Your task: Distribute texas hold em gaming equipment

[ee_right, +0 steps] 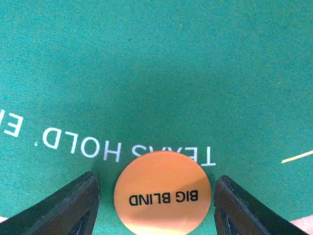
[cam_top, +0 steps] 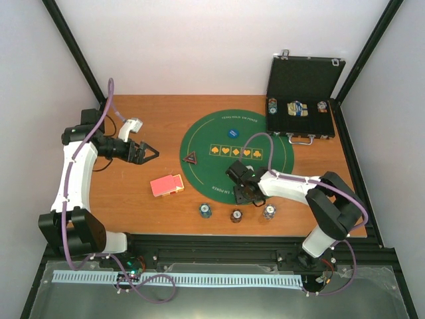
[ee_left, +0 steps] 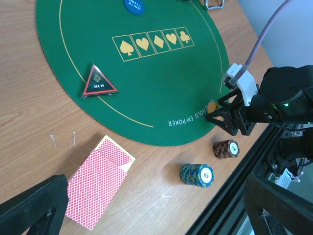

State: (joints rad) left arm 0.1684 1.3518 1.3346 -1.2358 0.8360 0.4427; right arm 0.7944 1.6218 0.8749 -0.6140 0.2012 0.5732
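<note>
My right gripper (cam_top: 238, 187) is low over the near edge of the green round mat (cam_top: 199, 143). In the right wrist view it (ee_right: 157, 211) is open, and an orange "BIG BLIND" disc (ee_right: 163, 192) lies flat on the mat between its fingers (ee_right: 73, 205), with a small gap on each side. My left gripper (cam_top: 145, 153) is open and empty above the bare wood left of the mat. A red-backed card deck (cam_top: 167, 185) lies below it and also shows in the left wrist view (ee_left: 98, 181). A dark red-edged triangle (cam_top: 191, 158) and a blue disc (cam_top: 232, 132) lie on the mat.
Three chip stacks (cam_top: 206, 211) (cam_top: 236, 215) (cam_top: 268, 212) stand on the wood near the table's front edge. An open black case (cam_top: 304, 80) with more chips stands at the back right. A black rail (cam_top: 219, 242) runs along the front.
</note>
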